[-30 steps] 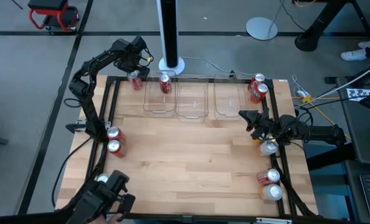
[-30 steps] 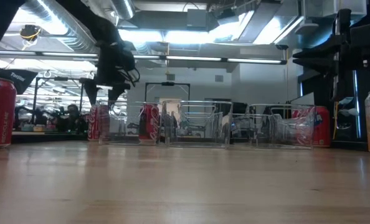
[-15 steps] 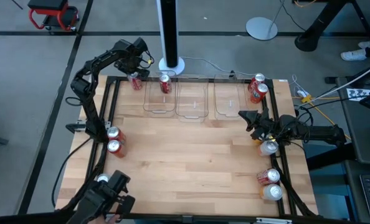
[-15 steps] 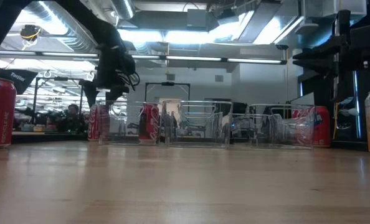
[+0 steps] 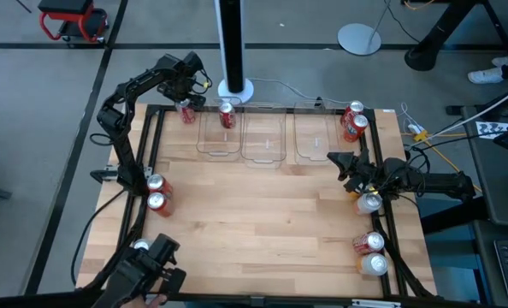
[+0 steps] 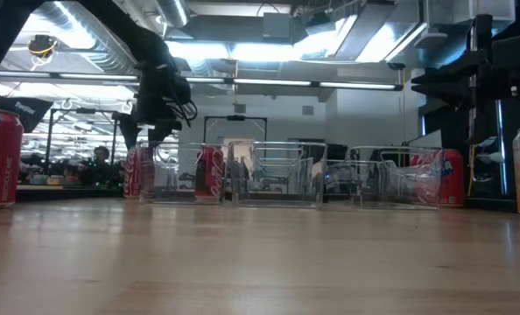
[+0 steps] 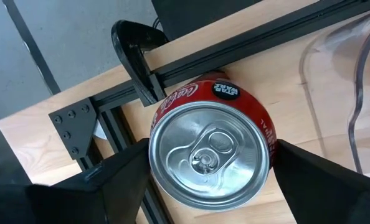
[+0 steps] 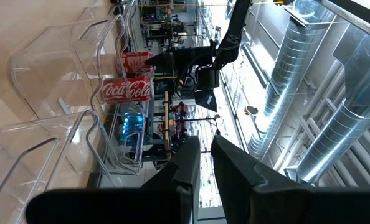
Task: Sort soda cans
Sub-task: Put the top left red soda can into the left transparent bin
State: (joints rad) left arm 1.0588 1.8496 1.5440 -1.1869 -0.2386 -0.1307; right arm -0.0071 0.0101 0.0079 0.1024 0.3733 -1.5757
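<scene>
**Left arm stretched far, right arm parked**

Left arm reaches out to eleven o'clock on the table, its left gripper pointing down, fingers spread wide apart. Right arm is held high at three o'clock, its right gripper aimed toward nine, fingers nearly together.

Soda cans red, few pale, silver tops, upright, scattered along table edges; one in leftmost bin.

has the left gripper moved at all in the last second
No. In the high view the left gripper sits over the same red can at the table's far left corner, just left of the leftmost clear bin, exactly as before.
</scene>
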